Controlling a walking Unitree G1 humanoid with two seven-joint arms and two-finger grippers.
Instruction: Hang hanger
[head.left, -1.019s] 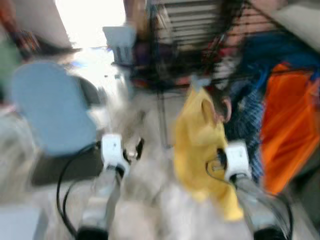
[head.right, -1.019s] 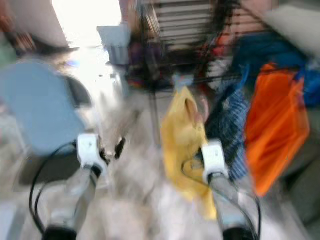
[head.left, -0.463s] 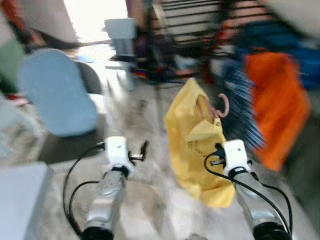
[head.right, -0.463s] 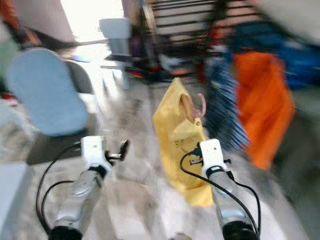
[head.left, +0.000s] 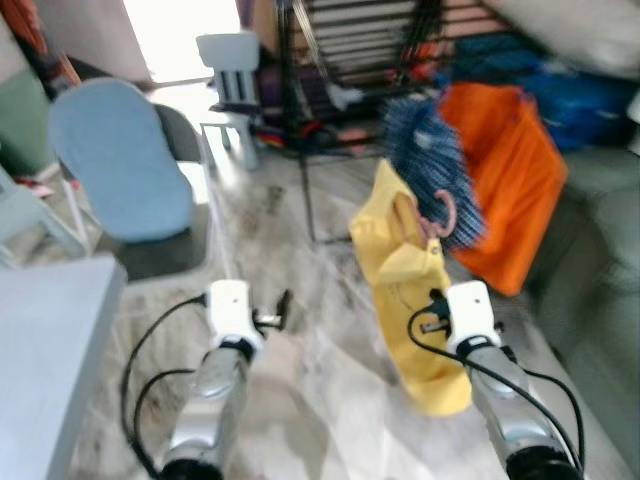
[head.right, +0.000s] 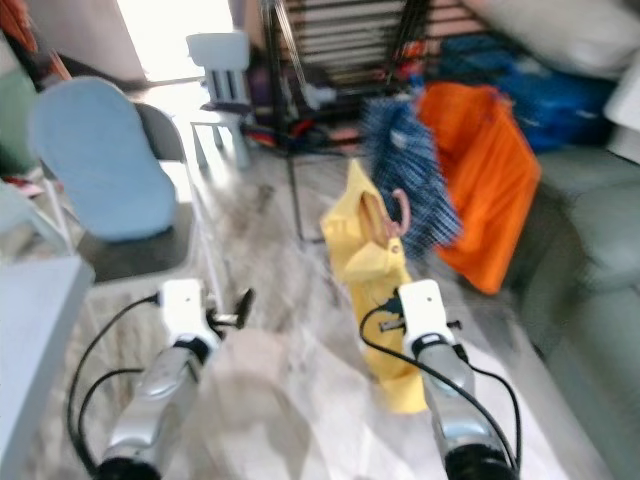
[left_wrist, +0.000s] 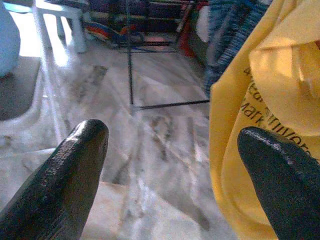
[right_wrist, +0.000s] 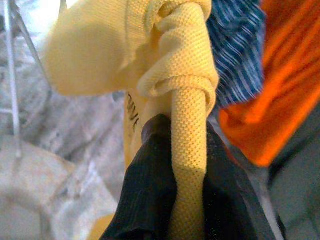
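A yellow shirt (head.left: 405, 290) hangs on a pink hanger whose hook (head.left: 446, 214) sticks out at its collar. My right gripper (right_wrist: 186, 150) is shut on a rolled fold of the yellow fabric and holds the shirt up above the floor. My left gripper (left_wrist: 170, 170) is open and empty, low over the marble floor left of the shirt. A black metal clothes rack (head.left: 303, 110) stands ahead, with a blue striped garment (head.left: 425, 160) and an orange garment (head.left: 510, 180) hanging on it.
A chair with a blue cover (head.left: 120, 160) stands at the left, a small white chair (head.left: 225, 70) behind it. A grey table edge (head.left: 40, 350) is at the near left. A grey sofa (head.left: 600, 230) runs along the right. Marble floor (head.left: 320, 380) lies between.
The whole picture has shifted and sharpened as the camera moved; more of the grey table has come into view at left. The right gripper still holds the yellow shirt; the left stays open.
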